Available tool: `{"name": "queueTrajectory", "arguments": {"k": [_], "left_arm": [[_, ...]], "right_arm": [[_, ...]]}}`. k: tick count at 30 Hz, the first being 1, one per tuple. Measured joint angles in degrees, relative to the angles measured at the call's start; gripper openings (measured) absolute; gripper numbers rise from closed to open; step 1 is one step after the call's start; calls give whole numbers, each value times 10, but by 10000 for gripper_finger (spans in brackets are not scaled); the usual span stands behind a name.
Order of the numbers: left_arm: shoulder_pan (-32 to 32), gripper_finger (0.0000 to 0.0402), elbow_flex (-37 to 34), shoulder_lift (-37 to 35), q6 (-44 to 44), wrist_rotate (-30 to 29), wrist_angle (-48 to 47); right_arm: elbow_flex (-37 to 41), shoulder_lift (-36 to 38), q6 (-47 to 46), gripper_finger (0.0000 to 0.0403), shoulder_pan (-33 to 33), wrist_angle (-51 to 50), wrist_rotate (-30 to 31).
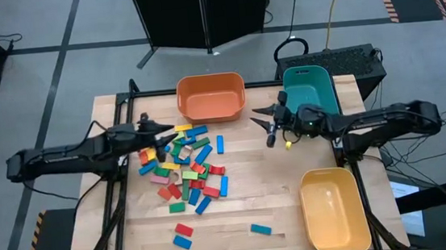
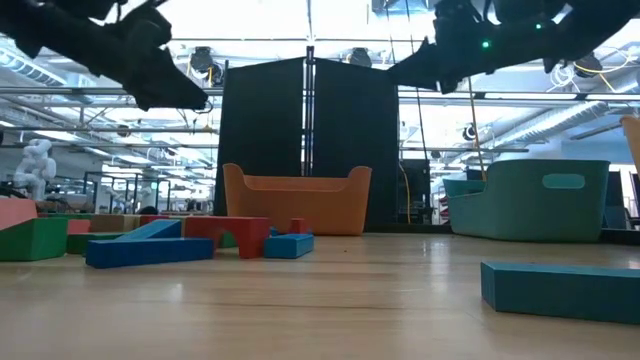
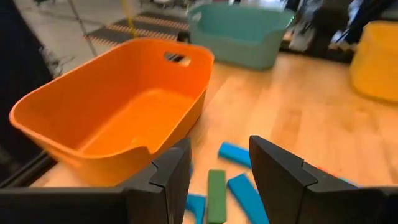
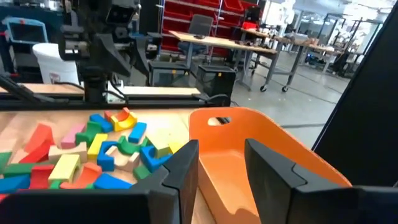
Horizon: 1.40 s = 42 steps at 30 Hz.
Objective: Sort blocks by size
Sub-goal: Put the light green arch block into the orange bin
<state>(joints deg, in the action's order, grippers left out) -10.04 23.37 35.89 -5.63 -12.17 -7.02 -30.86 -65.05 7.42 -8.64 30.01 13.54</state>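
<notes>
Overhead, left pincer (image 1: pixel 161 130) open, blocks (image 1: pixel 184 165) piled

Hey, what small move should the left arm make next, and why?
Probably lower the left pincer onto the green block seen between its open fingers. It hangs over the block pile holding nothing, and the orange bin sits empty.

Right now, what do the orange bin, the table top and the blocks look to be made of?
Orange bin: moulded plastic, smooth, slightly glossy, with rounded rim and cut-out handle. Table top: light wood, visible grain and plank seams, satin finish. Blocks: probably painted wood or plastic; solid matte colours and crisp edges leave it open.
</notes>
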Motion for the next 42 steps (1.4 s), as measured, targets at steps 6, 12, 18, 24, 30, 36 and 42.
{"name": "queueTrajectory", "arguments": {"k": [6, 12, 18, 24, 30, 36, 42], "left_arm": [[-13, 164, 22, 70, 0, -28, -63], [-49, 164, 23, 131, 36, -31, -65], [-73, 185, 23, 163, 77, -5, -64], [-100, 266, 23, 196, 87, -18, -64], [-129, 323, 23, 234, 123, -9, -38], [-165, 329, 23, 283, 123, 38, -39], [-175, 329, 23, 307, 122, 63, -36]], "right_arm": [[-23, -28, 45, 119, -3, 3, 0], [-27, -47, 32, 119, -12, -1, 1], [-27, -73, 60, 119, -15, 13, 7], [-27, -100, 119, 123, -35, 100, 31], [-27, -115, 112, 141, -58, 123, 29], [-27, -134, 118, 155, -68, 130, 26], [-27, -139, 116, 158, -70, 139, 26]]}}
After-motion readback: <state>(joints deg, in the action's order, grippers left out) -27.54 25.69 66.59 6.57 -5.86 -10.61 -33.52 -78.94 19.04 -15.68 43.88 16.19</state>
